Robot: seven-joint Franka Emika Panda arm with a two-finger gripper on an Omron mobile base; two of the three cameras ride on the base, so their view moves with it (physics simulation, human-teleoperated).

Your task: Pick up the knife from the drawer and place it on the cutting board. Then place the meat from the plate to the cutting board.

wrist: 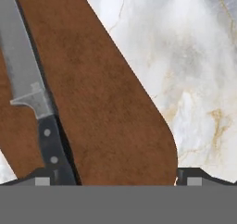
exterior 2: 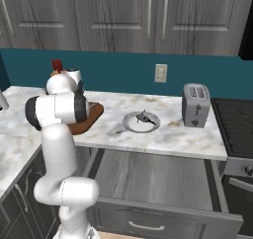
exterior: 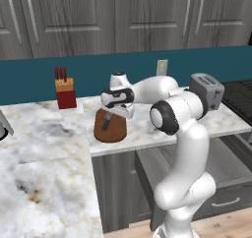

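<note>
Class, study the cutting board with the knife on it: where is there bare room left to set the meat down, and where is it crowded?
In the hand view the knife lies along one long edge of the cutting board; the broad brown strip between it and the marble counter is bare. The knife's side is crowded, and the open tool hangs over the board.

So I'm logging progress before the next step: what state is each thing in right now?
Knife: lying flat on the board, released.
Board: on the counter, holding the knife.
End effector: open, just above the board.
Drawer: pulled open.
Plate: on the counter, meat on it.
Meat: on the plate, not yet moved.
</note>
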